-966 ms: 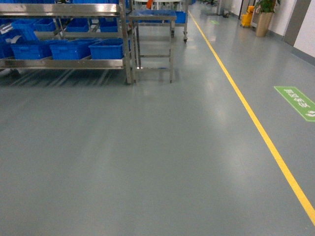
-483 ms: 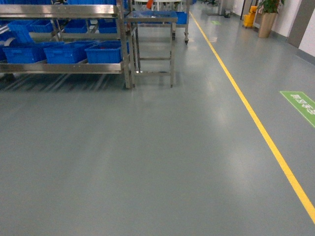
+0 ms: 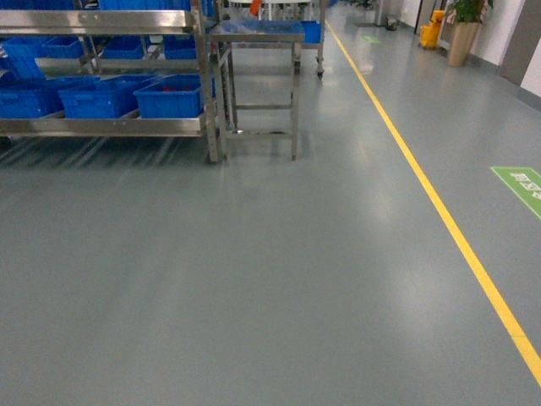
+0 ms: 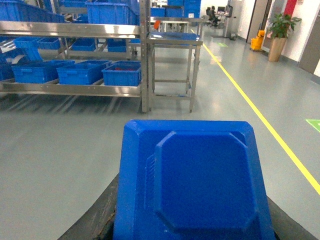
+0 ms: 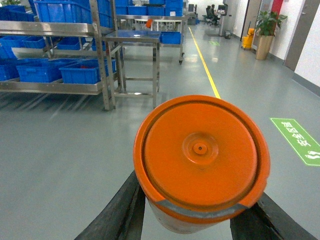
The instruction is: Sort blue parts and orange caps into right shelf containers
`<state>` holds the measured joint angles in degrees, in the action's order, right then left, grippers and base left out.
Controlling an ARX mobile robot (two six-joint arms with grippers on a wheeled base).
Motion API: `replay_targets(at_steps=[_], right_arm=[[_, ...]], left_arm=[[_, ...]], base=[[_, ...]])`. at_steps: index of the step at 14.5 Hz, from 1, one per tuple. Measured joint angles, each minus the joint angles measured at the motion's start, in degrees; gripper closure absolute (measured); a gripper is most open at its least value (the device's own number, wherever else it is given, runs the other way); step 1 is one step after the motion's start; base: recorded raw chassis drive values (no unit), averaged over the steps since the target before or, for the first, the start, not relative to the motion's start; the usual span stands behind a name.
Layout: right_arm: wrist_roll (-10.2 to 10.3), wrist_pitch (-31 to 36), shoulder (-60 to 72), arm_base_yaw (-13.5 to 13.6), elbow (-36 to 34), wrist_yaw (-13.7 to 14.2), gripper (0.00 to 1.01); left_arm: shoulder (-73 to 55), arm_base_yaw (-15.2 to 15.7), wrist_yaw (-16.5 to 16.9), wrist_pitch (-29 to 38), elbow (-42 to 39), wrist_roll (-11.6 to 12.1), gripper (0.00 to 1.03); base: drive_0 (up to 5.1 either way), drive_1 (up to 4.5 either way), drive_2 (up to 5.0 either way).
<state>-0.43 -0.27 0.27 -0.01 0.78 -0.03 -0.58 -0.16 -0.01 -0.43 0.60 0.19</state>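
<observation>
Left wrist view: a bright-blue moulded plastic part with bevelled corners and a raised octagonal panel (image 4: 192,182) fills the lower middle of the frame, seated between the dark fingers (image 4: 97,222) of the left gripper (image 4: 192,220), which is closed on it (only the finger edges show at either side).

Right wrist view: a round orange plastic cap with a small central boss (image 5: 200,155) sits between the black fingers (image 5: 117,212) of the right gripper (image 5: 192,215), likewise clamped on it. A grey band shows along the cap's lower edge.

Head view: neither gripper nor held item appears. The bright-blue ribbed plastic crates (image 3: 169,96) stand in a row on the lower tier of a stainless-steel shelf rack (image 3: 101,125) at upper left, well ahead of the robot. More blue crates sit on the tier behind and above. Something red shows inside the rightmost crate; cannot tell what.

Just beside the rack's right end stands a small stainless-steel table on four legs (image 3: 258,34). Grey glossy floor (image 3: 254,279) covers the rest of the view. A yellow painted floor line (image 3: 439,211) runs diagonally from top centre to lower right. A green floor sign (image 3: 522,186) lies to its right. At far upper right, a potted plant in a tan pot (image 3: 463,34) and a yellow mop bucket (image 3: 431,32).
</observation>
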Motion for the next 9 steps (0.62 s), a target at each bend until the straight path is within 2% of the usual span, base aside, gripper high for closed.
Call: replay_targets(at_steps=[9], right_arm=[[0.0,-0.1,0.0,0.0,0.0,0.0,0.6]], left_arm=[[0.0,0.0,0.0,0.2,0.0,0.0,0.6]], base=[[0.0,4.34,-4.2]])
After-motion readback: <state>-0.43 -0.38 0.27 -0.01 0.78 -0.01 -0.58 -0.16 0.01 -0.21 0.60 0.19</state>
